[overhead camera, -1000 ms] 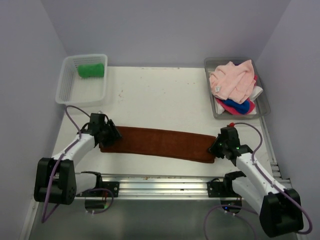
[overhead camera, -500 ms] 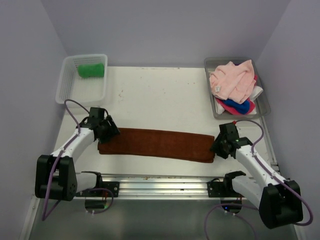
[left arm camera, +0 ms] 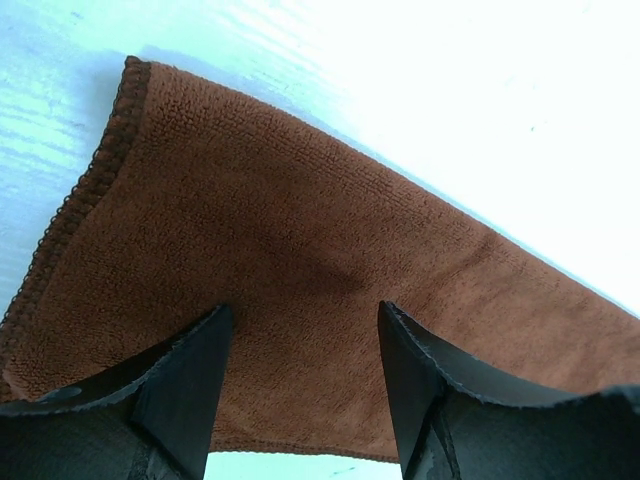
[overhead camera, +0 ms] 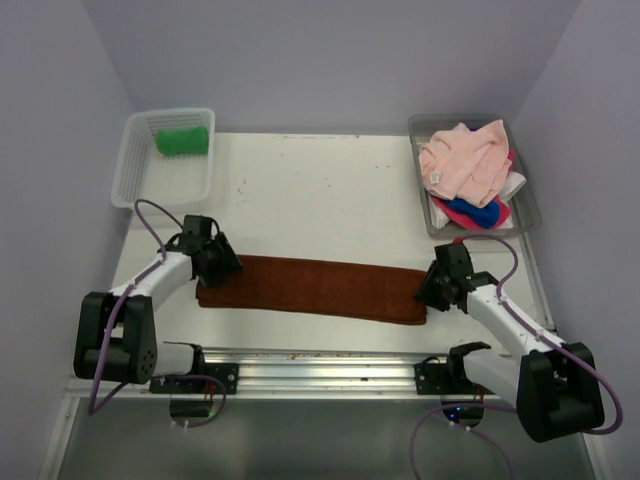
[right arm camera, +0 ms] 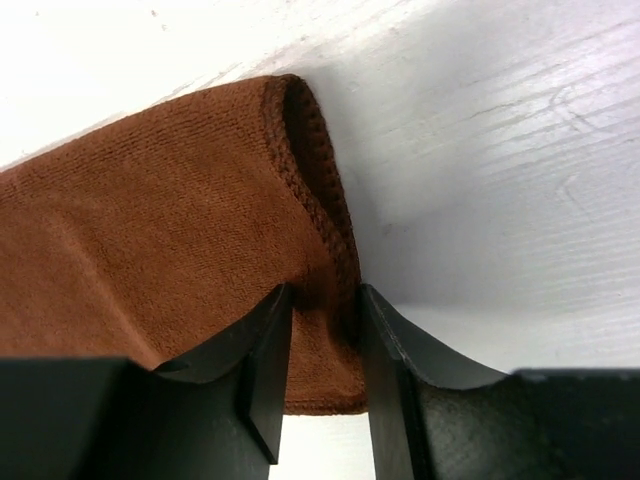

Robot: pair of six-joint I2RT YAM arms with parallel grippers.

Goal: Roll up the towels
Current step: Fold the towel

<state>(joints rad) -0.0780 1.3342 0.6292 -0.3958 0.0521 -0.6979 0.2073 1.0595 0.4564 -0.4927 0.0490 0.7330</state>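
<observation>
A long rust-brown terry-cloth towel lies flat as a folded strip across the near part of the white table, running from left to right, its right end slightly nearer than its left.

The left gripper sits at the towel's left end. In the left wrist view, the left gripper has its two black fingers spread wide, released, with brown towel showing in the gap between them.

The right gripper is at the towel's right end. In the right wrist view, the right gripper has its fingers close together, straddling the stitched hem of the towel. I cannot tell whether they pinch the hem or merely flank it.

At the far left, a white mesh plastic basket holds a rolled bright green towel. At the far right, a clear grey plastic tray holds a heap of loose towels, with pale pink on top and blue beneath.
</observation>
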